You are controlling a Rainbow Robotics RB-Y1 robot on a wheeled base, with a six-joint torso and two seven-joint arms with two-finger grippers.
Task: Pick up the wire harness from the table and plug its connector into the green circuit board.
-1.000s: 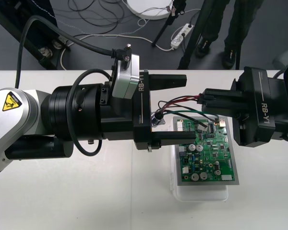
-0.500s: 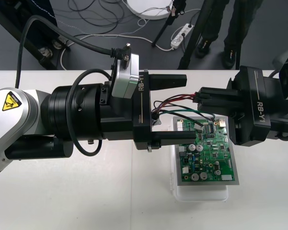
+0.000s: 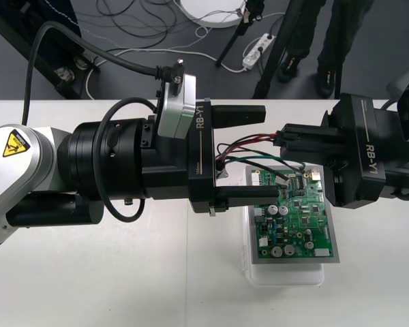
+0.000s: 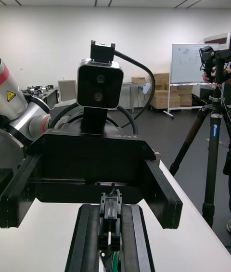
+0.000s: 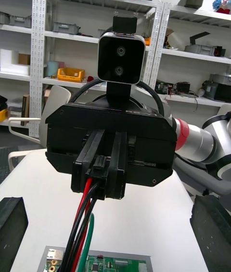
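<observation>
Hanging above the far edge of the board, the harness was clenched by the right gripper; the left gripper was spread round it, probably for steadying.

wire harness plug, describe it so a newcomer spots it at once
Over the green circuit board, find the right gripper reaching in from the right. The small black plug is clamped in it, the only piece with red and black wires trailing out.
</observation>
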